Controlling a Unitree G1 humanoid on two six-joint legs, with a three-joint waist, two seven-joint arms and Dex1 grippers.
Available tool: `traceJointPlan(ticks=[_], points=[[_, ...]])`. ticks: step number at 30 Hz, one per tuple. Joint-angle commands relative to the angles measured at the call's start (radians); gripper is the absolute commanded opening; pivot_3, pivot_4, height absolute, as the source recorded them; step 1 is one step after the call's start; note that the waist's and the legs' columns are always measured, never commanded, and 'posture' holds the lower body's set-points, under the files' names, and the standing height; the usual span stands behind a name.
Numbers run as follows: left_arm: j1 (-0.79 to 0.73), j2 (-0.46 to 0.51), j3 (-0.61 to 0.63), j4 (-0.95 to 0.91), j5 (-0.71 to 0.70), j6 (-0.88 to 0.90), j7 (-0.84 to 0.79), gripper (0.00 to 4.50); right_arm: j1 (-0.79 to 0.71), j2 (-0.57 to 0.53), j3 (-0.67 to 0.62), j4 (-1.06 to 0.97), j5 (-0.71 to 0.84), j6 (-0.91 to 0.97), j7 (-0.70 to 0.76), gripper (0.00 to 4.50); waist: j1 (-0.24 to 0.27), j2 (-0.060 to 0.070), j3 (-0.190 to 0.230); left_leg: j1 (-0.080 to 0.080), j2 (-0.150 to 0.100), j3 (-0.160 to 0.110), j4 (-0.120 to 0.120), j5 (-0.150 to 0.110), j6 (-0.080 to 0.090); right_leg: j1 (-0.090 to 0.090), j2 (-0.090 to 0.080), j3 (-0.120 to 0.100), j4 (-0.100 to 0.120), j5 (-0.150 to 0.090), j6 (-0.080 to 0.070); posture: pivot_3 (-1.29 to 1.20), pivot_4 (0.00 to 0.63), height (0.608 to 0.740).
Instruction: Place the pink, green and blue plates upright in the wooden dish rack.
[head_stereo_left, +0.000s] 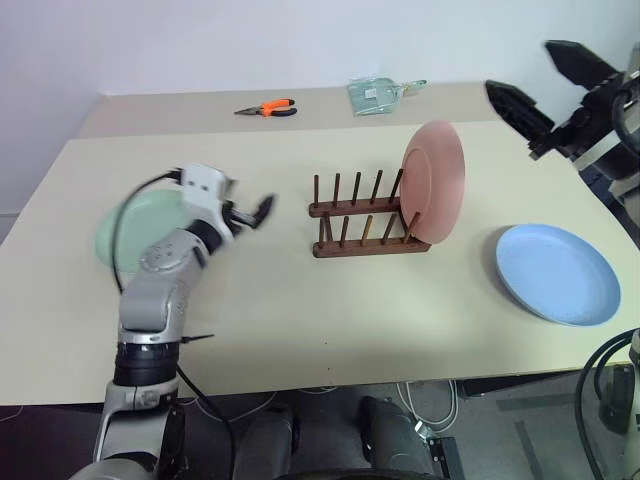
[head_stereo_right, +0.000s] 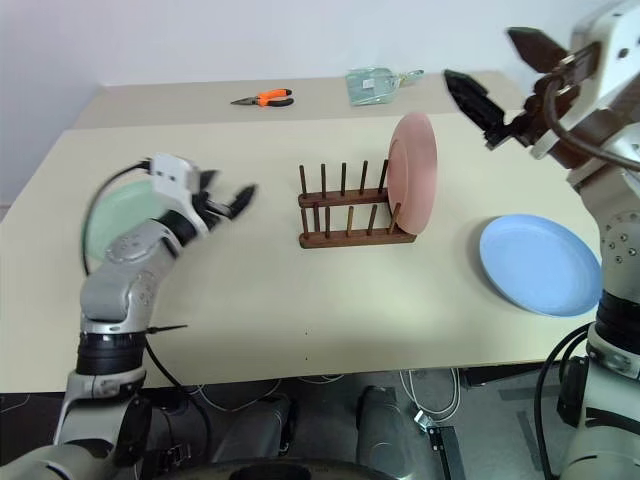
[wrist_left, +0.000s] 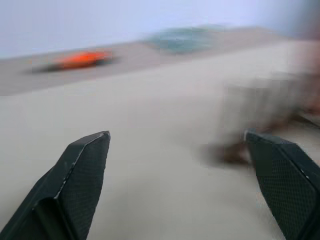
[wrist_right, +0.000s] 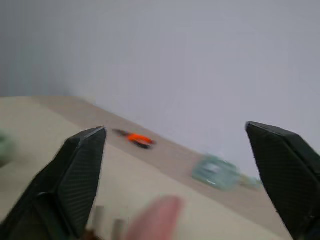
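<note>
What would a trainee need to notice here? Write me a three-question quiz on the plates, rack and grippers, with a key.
1. True or false: the pink plate stands upright in the wooden dish rack.
2. Which plate lies flat on the table at the robot's right? A green, B blue, C pink.
3. Fill in: both the left gripper and the right gripper are ____.

Key: 1 true; 2 B, the blue plate; 3 open, holding nothing.

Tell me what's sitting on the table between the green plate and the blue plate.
The wooden dish rack, with the pink plate upright at its end nearer the blue plate. The left end effector hovers beside the green plate. Both eye views show this.
</note>
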Motion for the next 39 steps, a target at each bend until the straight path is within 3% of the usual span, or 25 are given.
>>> traceJointPlan(ticks=[1,5,11,14,20,22,26,29,32,38,39], points=[[-0.024,0.032,0.163,0.045,0.104,0.071,0.278,4.5,0.007,0.041,0.133,-0.153,0.022,0.022,0.052,4.49,-0.01,-0.002,-0.001,0.0,0.0,-0.001,0.0,0.0,0.0,0.0,0.0,0.0,0.0,0.0,0.0,0.0,0.15,0.74],[-0.034,0.012,0.254,0.016,0.086,0.208,0.361,4.5,0.05,0.107,0.25,-0.164,-0.058,-0.009,0.064,4.49,0.008,-0.009,0.0,-0.001,-0.002,-0.002,0.002,0.0,-0.001,0.001,-0.002,0.0,0.0,0.0,0.001,0.0,0.15,0.74],[-0.056,-0.111,0.48,-0.021,-0.072,0.388,0.425,4.5,0.115,0.155,0.302,-0.127,-0.151,-0.066,0.085,4.49,0.024,-0.012,0.001,-0.002,-0.003,-0.004,0.003,0.001,-0.003,0.001,-0.002,-0.001,0.001,0.0,0.001,0.0,0.15,0.74],[-0.064,-0.158,0.552,-0.027,-0.149,0.419,0.422,3.69,0.126,0.165,0.306,-0.106,-0.198,-0.09,0.082,4.5,0.017,-0.013,0.001,-0.002,-0.003,-0.004,0.002,0.001,-0.004,0.0,-0.001,-0.001,0.002,0.0,0.001,0.0,0.15,0.74],[-0.094,-0.187,0.544,-0.063,-0.248,0.387,0.375,0.91,0.128,0.158,0.313,-0.09,-0.218,-0.06,0.112,4.5,0.017,-0.013,0.001,-0.001,-0.003,-0.004,0.001,0.002,-0.004,0.001,-0.001,-0.001,0.002,0.0,0.001,0.0,0.15,0.74],[-0.092,-0.169,0.454,-0.104,-0.247,0.29,0.287,0.04,0.122,0.162,0.318,-0.096,-0.229,-0.064,0.118,4.5,0.017,-0.014,0.002,-0.001,-0.003,-0.004,0.001,0.002,-0.004,0.0,-0.001,-0.001,0.002,0.0,0.001,0.0,0.15,0.74],[-0.124,-0.159,0.296,-0.213,-0.282,0.196,0.145,0.04,0.081,0.179,0.369,-0.096,-0.336,-0.132,0.102,4.5,0.017,-0.014,0.002,-0.002,-0.003,-0.003,0.001,0.002,-0.005,0.0,-0.001,-0.001,0.001,0.002,-0.003,0.0,0.15,0.74],[-0.167,-0.161,0.207,-0.279,-0.323,0.196,0.086,0.04,0.029,0.179,0.468,-0.062,-0.5,-0.25,0.112,4.5,0.015,-0.014,0.002,-0.002,-0.003,-0.003,0.001,0.002,-0.005,0.001,-0.001,-0.001,0.0,0.002,-0.003,0.0,0.15,0.74],[-0.227,-0.178,0.144,-0.318,-0.364,0.226,0.079,0.04,-0.057,0.2,0.569,0.047,-0.689,-0.394,0.089,4.5,0.008,-0.014,0.002,-0.001,-0.003,-0.002,0.001,0.002,-0.005,0.0,-0.001,-0.001,0.0,0.0,0.0,0.0,0.15,0.74],[-0.273,-0.228,0.082,-0.357,-0.431,0.286,0.114,0.04,-0.167,0.256,0.618,0.291,-0.905,-0.579,0.004,4.5,-0.007,-0.014,0.002,-0.001,-0.003,-0.003,0.0,0.003,-0.006,0.0,-0.001,-0.001,0.0,0.002,-0.003,0.0,0.15,0.74],[-0.272,-0.238,0.079,-0.363,-0.441,0.297,0.126,0.01,-0.172,0.256,0.615,0.312,-0.928,-0.599,-0.01,4.25,-0.007,-0.014,0.002,-0.001,-0.003,-0.003,0.0,0.003,-0.006,0.0,-0.001,-0.001,0.0,0.002,-0.003,0.0,0.15,0.74]])
